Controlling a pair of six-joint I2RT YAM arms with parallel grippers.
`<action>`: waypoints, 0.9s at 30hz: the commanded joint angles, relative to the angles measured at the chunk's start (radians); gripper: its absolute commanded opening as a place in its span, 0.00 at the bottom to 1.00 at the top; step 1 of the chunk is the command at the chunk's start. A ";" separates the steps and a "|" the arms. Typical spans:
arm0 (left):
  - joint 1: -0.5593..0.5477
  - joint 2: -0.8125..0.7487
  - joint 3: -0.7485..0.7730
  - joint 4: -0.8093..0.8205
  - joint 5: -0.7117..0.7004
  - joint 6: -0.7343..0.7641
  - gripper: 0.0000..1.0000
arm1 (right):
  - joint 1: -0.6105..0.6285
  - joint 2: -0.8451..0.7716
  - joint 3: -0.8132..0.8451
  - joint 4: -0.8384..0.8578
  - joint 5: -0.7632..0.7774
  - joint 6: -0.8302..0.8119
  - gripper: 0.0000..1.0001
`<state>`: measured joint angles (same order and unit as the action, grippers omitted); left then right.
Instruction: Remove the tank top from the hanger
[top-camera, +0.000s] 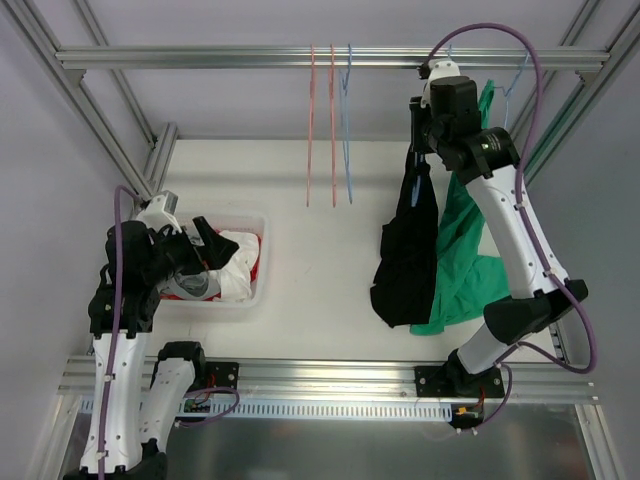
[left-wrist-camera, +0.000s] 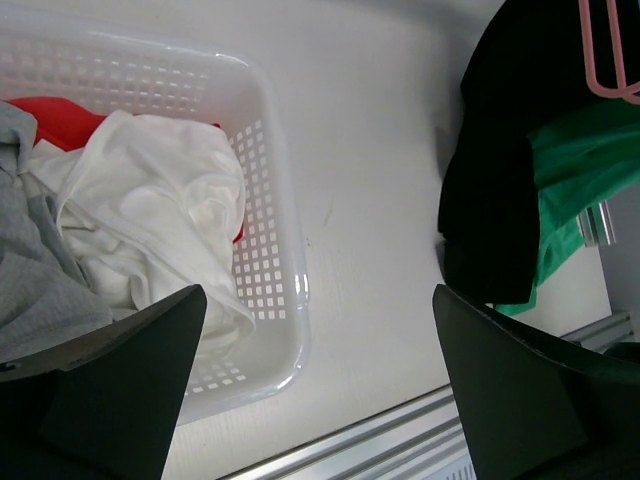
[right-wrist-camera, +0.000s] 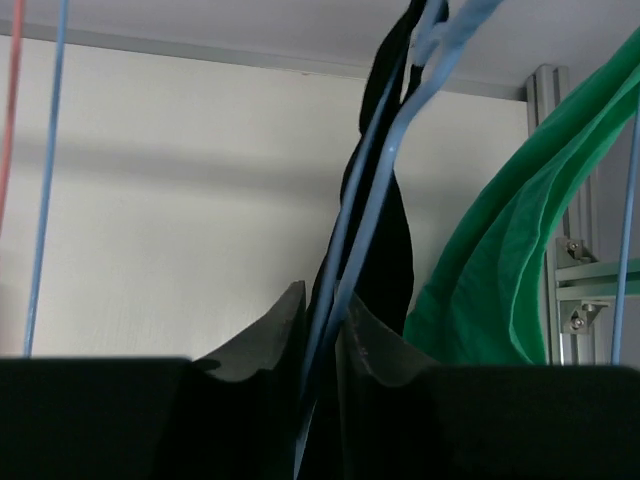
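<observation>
Leftward, your left gripper (left-wrist-camera: 320, 290) is hanging wide open over the white basket (left-wrist-camera: 268, 270), which is holding white (left-wrist-camera: 160, 200), red (left-wrist-camera: 60, 115) and grey (left-wrist-camera: 30, 260) clothes. At centre, two pink hangers (top-camera: 322, 130) and one bare blue one (top-camera: 347, 130) are dangling from the rail (top-camera: 250, 57), well apart from the work. At right, the black tank top (top-camera: 408, 260) is hanging on its blue hanger (right-wrist-camera: 370, 200). Your right gripper (right-wrist-camera: 322, 310) is clenching that hanger's wires beside the strap. A green garment (top-camera: 465, 260) is crowding the tank top's right side, touching it.
</observation>
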<state>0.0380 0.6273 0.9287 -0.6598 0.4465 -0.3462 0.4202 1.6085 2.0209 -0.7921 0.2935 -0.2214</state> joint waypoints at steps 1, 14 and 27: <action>-0.015 -0.023 -0.024 -0.001 0.054 0.053 0.99 | -0.006 -0.013 0.050 0.042 0.102 0.037 0.18; -0.163 -0.003 -0.028 0.075 0.201 0.035 0.99 | -0.004 -0.127 0.024 0.178 -0.030 0.044 0.00; -0.334 -0.084 -0.018 0.304 0.288 -0.045 0.99 | -0.008 -0.343 -0.183 0.205 -0.172 0.076 0.00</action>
<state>-0.2825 0.5598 0.8845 -0.4519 0.6750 -0.3637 0.4164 1.3842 1.8809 -0.6720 0.1928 -0.1654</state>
